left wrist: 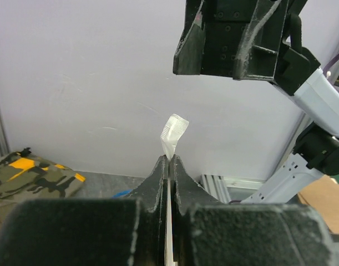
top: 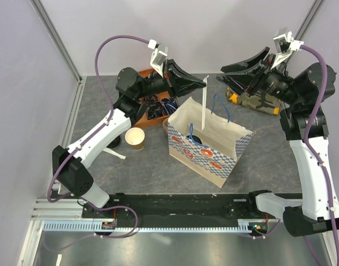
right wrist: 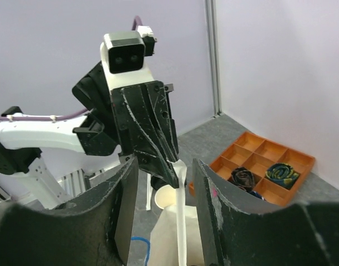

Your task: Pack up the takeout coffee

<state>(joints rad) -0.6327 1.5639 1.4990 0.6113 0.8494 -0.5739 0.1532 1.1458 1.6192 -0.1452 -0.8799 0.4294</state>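
Grey tabletop, and the left gripper [top: 204,85] is pinched tight on a white strip above the paper bag. Right gripper [top: 223,75] hangs with fingers apart. The takeout coffee [top: 195,136] seems to sit inside the bag.

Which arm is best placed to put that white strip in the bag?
Left, probably. The left hand is shut on the white strip, hanging at the open paper bag. The right hand is open and empty.

Grey speckled stone-look tabletop [top: 147,172] w/ plain pale-lilac wall panels [top: 213,33] on 3 sides; silver aluminium posts [top: 57,40] at rear corners. Soft, even light.
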